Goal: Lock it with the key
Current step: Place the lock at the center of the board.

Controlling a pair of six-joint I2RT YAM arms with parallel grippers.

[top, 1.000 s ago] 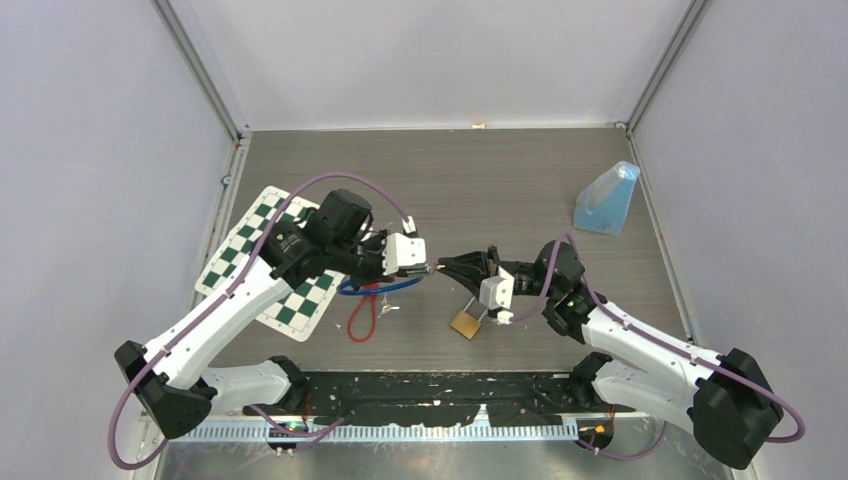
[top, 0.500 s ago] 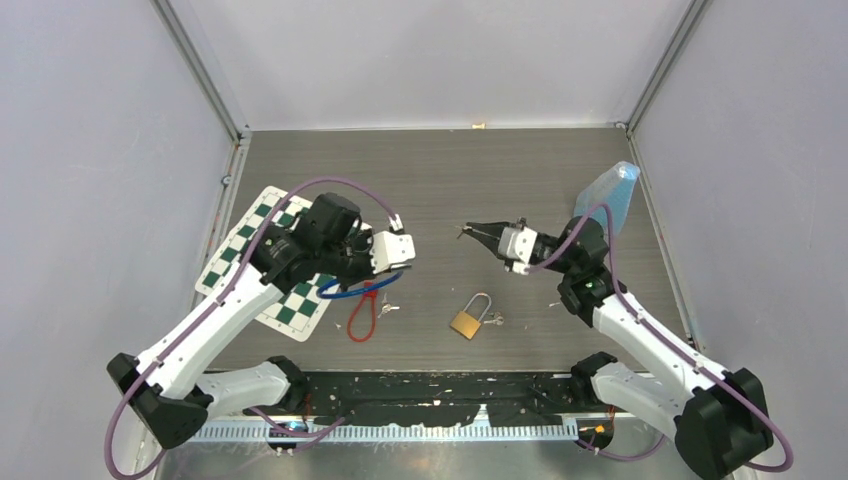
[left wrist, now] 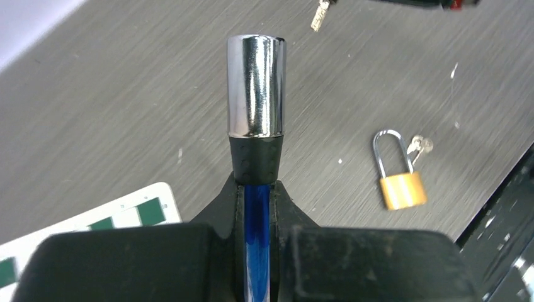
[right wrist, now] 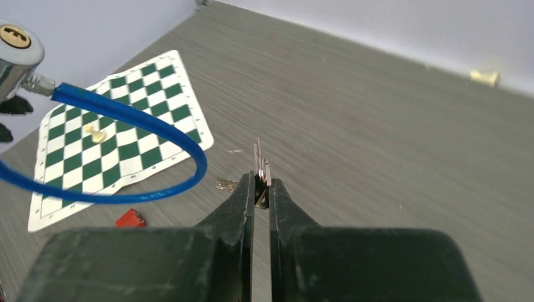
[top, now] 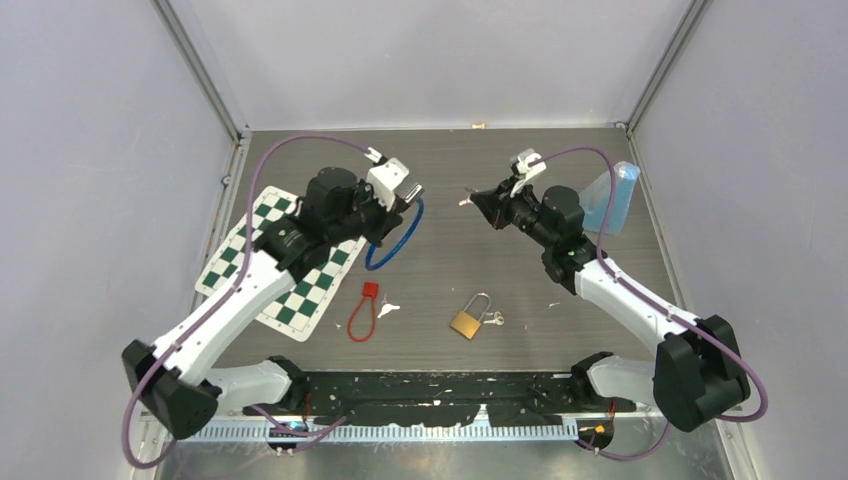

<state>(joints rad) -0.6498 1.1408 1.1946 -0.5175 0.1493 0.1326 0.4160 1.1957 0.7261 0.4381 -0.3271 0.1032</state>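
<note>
My left gripper (top: 402, 192) is shut on a blue cable lock (top: 398, 238) and holds it in the air. In the left wrist view the gripper (left wrist: 256, 189) pinches the blue cable just below the lock's chrome cylinder (left wrist: 255, 85), which points away. My right gripper (top: 480, 198) is shut on a small silver key (top: 466, 200), held in the air facing the cylinder with a gap between them. In the right wrist view the key (right wrist: 260, 165) sticks up from the gripper (right wrist: 261, 184), and the cylinder's keyhole end (right wrist: 16, 39) shows at far left.
A brass padlock (top: 467, 318) with small keys (top: 493, 320) lies on the table near the front. A red cable lock (top: 362, 310) and a loose key (top: 388, 309) lie left of it. A chessboard mat (top: 262, 262) lies left, a blue bag (top: 610, 200) far right.
Both arms have swung toward the far side. The left carried the blue cable lock with it. The right moved away from the brass padlock, key in its fingers.
</note>
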